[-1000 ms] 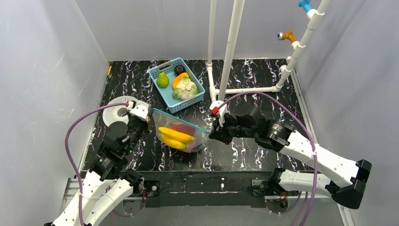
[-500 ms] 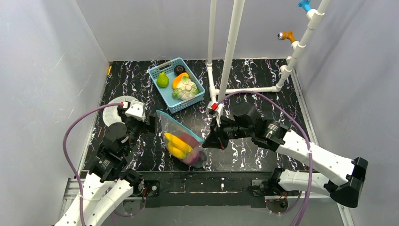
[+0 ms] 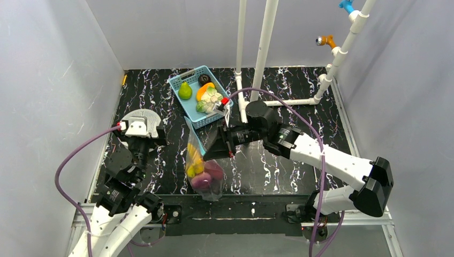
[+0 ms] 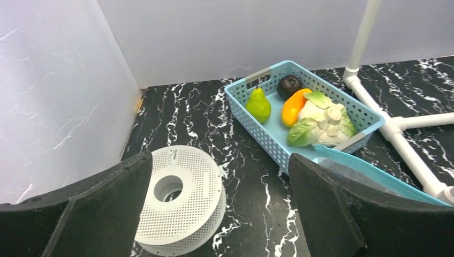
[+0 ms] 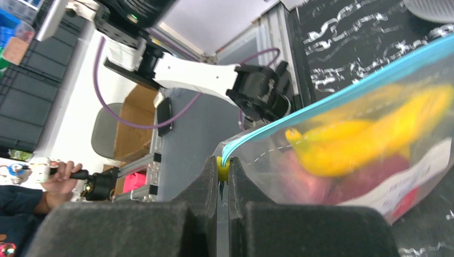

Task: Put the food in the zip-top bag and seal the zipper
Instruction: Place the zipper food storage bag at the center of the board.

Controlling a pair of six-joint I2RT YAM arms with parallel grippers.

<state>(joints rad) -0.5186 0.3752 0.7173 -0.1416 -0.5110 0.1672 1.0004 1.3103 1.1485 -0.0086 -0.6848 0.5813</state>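
The clear zip-top bag [image 3: 202, 166] hangs long and narrow from my right gripper [image 3: 209, 154], its lower end near the table's front edge. The food sags inside: yellow bananas [image 3: 193, 160] over red and purple pieces [image 3: 206, 178]. In the right wrist view my right gripper [image 5: 222, 167] is shut on a yellow tab at the end of the teal zipper [image 5: 348, 88], with a banana [image 5: 375, 134] and a red piece [image 5: 369, 179] behind the plastic. My left gripper [image 3: 140, 134] stands open left of the bag, clear of it. Its fingers [image 4: 321, 203] frame the white spool on the table, with the zipper [image 4: 369, 167] at the right.
A light-blue basket [image 3: 187, 107] at the back holds a green pear [image 3: 184, 91], a cabbage [image 3: 210, 100] and an orange piece. A white perforated spool [image 4: 179, 201] lies ahead of my left gripper. A white pipe frame [image 3: 263, 59] stands at the back right. Grey walls close in the sides.
My left gripper has opened, let go of the bag's corner and drawn back left. The right arm swung left with the zipper end, and the bag now hangs with the food slumped toward the front.
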